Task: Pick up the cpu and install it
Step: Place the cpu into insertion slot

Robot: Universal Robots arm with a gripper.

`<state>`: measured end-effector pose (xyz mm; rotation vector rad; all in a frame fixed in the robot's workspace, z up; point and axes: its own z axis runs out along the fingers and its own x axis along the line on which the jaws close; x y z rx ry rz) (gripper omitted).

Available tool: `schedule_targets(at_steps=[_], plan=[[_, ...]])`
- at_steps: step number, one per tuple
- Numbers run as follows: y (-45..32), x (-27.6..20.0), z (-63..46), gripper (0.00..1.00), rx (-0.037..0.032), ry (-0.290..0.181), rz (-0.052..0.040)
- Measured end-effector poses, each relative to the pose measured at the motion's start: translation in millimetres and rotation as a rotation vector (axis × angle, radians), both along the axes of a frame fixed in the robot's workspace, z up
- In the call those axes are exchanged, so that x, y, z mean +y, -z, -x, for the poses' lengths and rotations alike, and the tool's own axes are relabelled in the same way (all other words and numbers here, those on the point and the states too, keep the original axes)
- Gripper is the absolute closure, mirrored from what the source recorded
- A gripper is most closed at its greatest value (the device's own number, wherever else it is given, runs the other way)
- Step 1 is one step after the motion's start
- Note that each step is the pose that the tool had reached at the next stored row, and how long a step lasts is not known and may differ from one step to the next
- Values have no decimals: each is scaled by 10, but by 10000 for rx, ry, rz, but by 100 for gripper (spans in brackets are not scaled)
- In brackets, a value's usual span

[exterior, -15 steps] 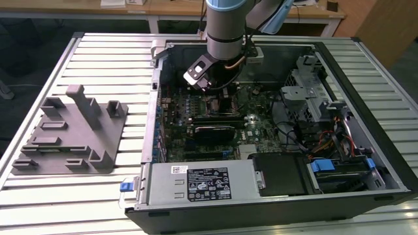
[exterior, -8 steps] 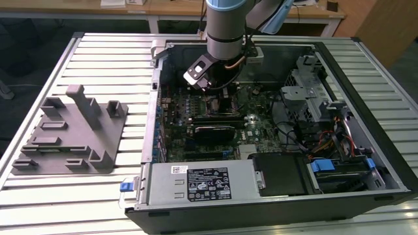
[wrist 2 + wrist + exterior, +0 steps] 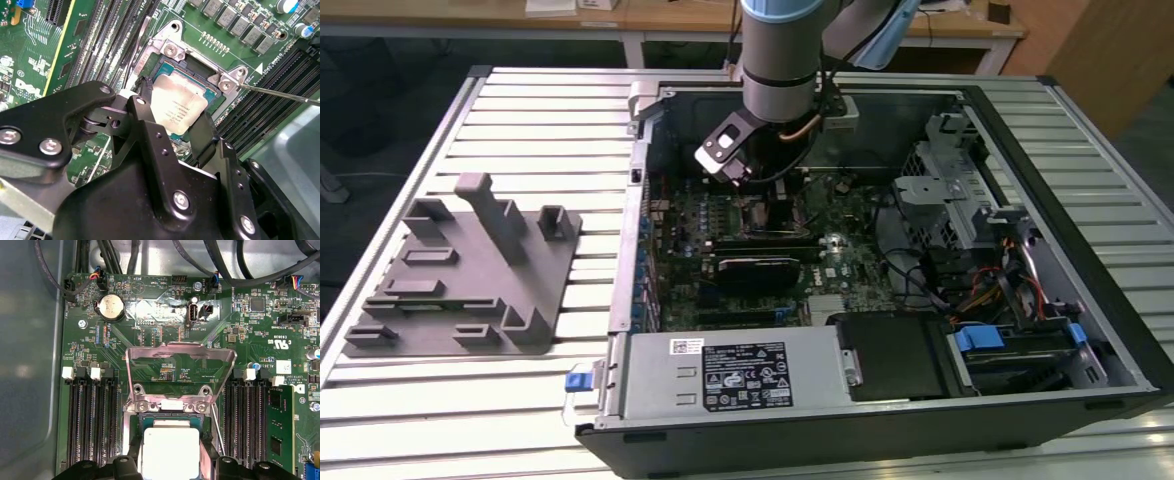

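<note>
The arm [image 3: 781,60] stands nearly upright, reaching down into the open computer case [image 3: 854,445] on the table [image 3: 454,400], with its gripper [image 3: 172,117] low over the motherboard [image 3: 150,310]. The jaws are narrow, clasping the cpu [image 3: 177,110] by two opposite edges. Its pale silvery top, faintly printed, lies over the open socket [image 3: 192,75]. The socket's metal frame [image 3: 180,365] is tipped up just beyond.

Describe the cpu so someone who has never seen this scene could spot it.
Inside the open computer case lies a green motherboard. Near its middle, a metal-framed socket has its lid raised. The cpu is the pale silvery square over it, between the gripper's black fingers, unlike the long dark slots alongside.
</note>
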<state>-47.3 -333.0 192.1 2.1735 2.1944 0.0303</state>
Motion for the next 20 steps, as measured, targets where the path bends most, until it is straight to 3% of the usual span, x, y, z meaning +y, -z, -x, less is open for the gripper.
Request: schedule_targets(at_steps=[7, 8, 12, 20], plan=[[4, 1, -1, 45, -5, 0, -7], [3, 1, -1, 39, -4, -1, -5], [2, 0, 0, 39, -1, -1, -1], [-87, 0, 0, 39, -2, 0, -2]])
